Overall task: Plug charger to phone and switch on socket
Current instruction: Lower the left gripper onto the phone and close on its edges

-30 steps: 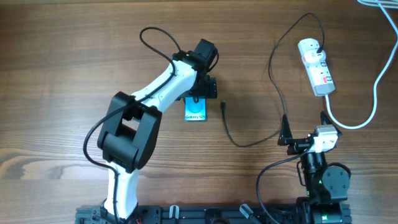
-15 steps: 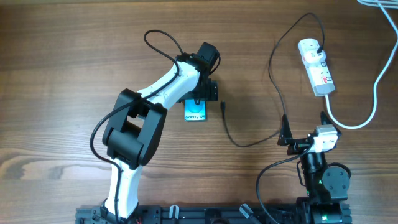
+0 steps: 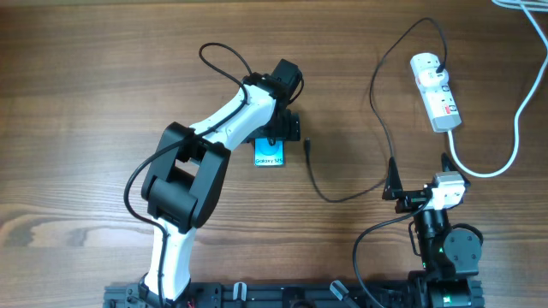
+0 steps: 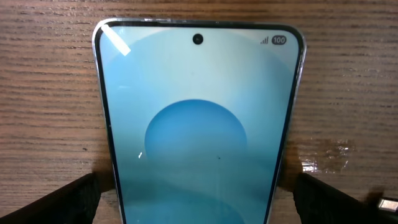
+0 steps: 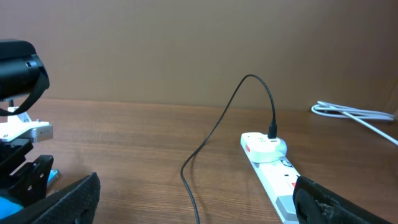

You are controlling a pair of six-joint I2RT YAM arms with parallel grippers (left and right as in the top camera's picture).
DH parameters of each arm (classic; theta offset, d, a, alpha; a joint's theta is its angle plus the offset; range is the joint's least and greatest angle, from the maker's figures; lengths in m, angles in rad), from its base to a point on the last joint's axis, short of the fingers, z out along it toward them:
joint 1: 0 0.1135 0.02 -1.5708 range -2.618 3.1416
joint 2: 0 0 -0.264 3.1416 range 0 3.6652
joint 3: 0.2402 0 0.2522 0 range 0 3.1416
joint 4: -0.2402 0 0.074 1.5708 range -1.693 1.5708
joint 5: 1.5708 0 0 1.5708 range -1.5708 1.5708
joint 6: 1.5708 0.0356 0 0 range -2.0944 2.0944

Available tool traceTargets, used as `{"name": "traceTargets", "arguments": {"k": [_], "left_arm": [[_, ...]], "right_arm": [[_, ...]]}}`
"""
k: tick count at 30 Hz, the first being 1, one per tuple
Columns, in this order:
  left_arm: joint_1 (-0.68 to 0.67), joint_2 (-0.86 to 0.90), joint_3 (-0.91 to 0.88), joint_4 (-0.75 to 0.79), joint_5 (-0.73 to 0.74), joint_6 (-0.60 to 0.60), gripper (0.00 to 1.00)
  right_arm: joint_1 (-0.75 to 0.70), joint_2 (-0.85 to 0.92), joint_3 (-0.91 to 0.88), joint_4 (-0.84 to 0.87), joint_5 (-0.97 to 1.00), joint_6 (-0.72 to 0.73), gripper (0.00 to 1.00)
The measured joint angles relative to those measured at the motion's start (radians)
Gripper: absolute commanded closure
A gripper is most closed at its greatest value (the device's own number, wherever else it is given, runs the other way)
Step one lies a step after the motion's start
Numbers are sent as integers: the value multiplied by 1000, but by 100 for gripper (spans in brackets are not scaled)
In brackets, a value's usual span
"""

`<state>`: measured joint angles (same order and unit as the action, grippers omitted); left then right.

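At the table's middle, left gripper (image 4: 196, 200) sits low over the phone (image 4: 196, 124), jaws spread, one finger off each long edge; whether the pads touch the sides I cannot tell. The phone lies flat, screen up and lit. The charger (image 3: 306, 145) tip rests on the wood just beside the phone on its right, cable looping back to the socket (image 3: 435, 92) at the far right, where its other end is seated (wrist view shows it standing in the strip's end). Right gripper (image 5: 198, 196) is parked near my base, jaws wide, holding nothing. I judge the step as bracing the phone: plug not in, switch untouched. Next I would close the left jaws gently on the edges, then bring the right arm across for the tip, a fine pinch and careful alignment to the port
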<state>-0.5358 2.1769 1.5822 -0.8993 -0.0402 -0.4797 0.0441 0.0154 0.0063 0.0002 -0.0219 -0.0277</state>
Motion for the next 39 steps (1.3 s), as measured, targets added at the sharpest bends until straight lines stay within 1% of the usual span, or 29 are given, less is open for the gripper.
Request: {"name": "traceTargets", "arguments": {"k": [3, 7, 13, 18, 24, 35, 39], "left_arm": [[0, 0, 0, -5, 4, 0, 0], [0, 0, 0, -9, 6, 0, 7], [0, 0, 0, -10, 8, 0, 13], [0, 0, 0, -10, 8, 0, 21], [0, 0, 0, -11, 9, 0, 24], [0, 0, 0, -10, 9, 0, 24], [0, 0, 0, -9, 9, 0, 25]], "right_arm": [[0, 0, 0, 0, 0, 0, 0], [0, 0, 0, 0, 0, 0, 0], [0, 0, 0, 0, 0, 0, 0], [0, 0, 0, 0, 0, 0, 0], [0, 0, 0, 0, 0, 0, 0], [0, 0, 0, 0, 0, 0, 0], [0, 0, 0, 0, 0, 0, 0]]}}
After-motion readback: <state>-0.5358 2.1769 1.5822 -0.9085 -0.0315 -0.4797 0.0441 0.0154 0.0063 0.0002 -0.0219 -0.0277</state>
